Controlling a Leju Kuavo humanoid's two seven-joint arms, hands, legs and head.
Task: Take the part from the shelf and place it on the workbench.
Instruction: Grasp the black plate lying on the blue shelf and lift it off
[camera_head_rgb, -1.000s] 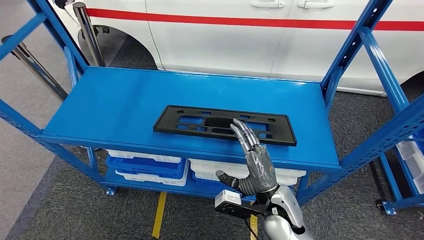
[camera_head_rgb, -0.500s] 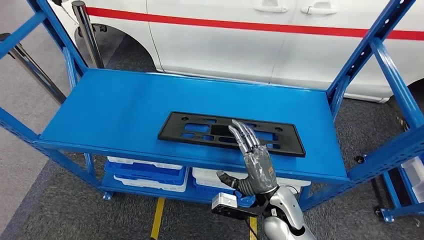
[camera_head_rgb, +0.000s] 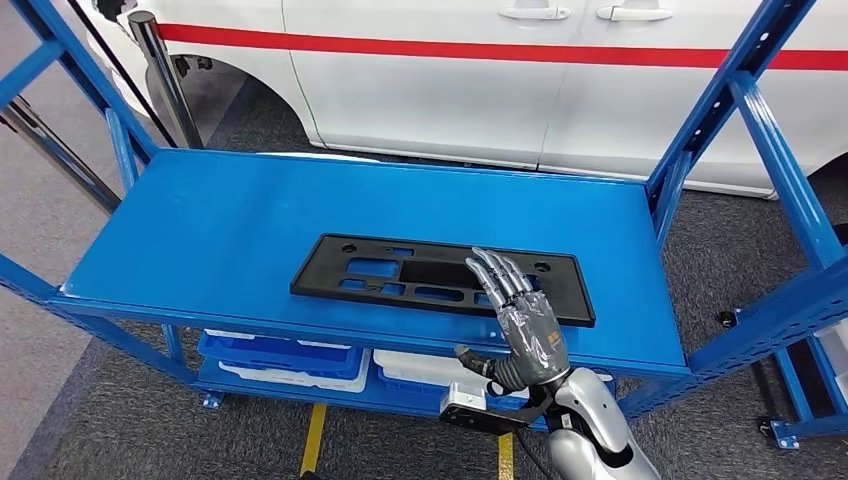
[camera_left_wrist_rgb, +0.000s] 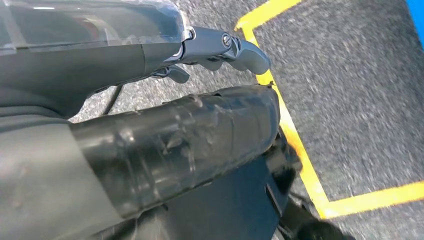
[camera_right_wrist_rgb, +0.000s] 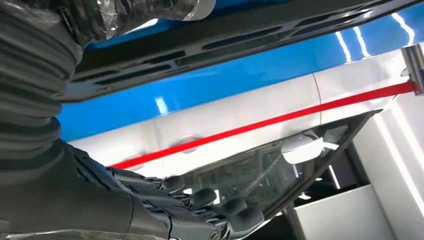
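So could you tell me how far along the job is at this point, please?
Nothing is finished yet: the black part lies flat on the blue shelf. In hand: the right hand reaches over the part's right end, fingers spread, with no grip visible. Left: grasping it, lifting it off and carrying it to the workbench.

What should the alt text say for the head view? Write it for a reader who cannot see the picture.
The robot's right hand reaches, fingers spread, over the near right part of a flat black plastic frame lying on a blue shelf. A white car with a red stripe stands behind, and white and blue trays sit on the lower level.
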